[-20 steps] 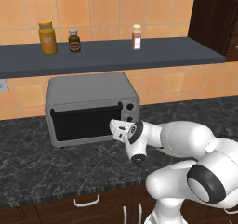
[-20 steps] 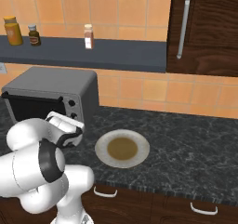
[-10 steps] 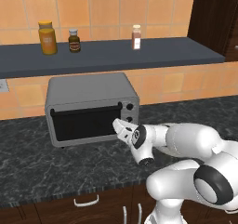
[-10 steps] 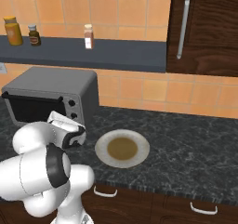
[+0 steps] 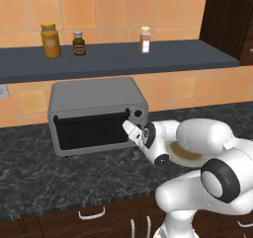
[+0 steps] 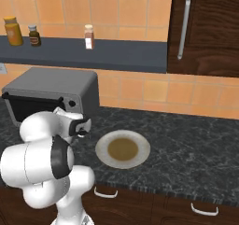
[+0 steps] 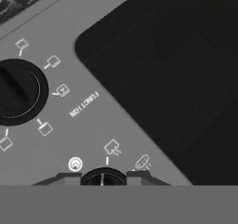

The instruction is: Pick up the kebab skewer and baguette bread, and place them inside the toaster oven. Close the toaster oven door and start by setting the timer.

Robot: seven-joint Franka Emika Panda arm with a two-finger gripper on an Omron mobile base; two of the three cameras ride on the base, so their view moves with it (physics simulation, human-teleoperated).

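The toaster oven (image 5: pixel 94 96) (image 6: pixel 51 81) stands on the dark counter with its toaster oven door (image 5: pixel 91 131) (image 6: pixel 28 108) shut upright. My gripper (image 5: pixel 128 126) (image 6: pixel 71 115) (image 7: pixel 103 177) is pressed against the knob panel at the oven's right side. In the hand view its two finger tips sit shut on a small black knob (image 7: pixel 103 175), and a bigger black knob (image 7: pixel 16 90) marked FUNCTION lies to the upper left. The dark door glass (image 7: pixel 186 65) takes up the right of that view. The kebab skewer and baguette bread are hidden.
A white plate (image 6: pixel 105 156) with a brown middle lies on the counter right of the oven. A wall shelf (image 5: pixel 123 59) above carries three bottles. A dark cabinet with a long handle (image 6: pixel 183 28) stands at the right. Drawer handles (image 5: pixel 92 213) run below the counter edge.
The hand has crept a little up and in toward the oven's knob panel, and the forearm has swung slightly. The oven door stays shut.
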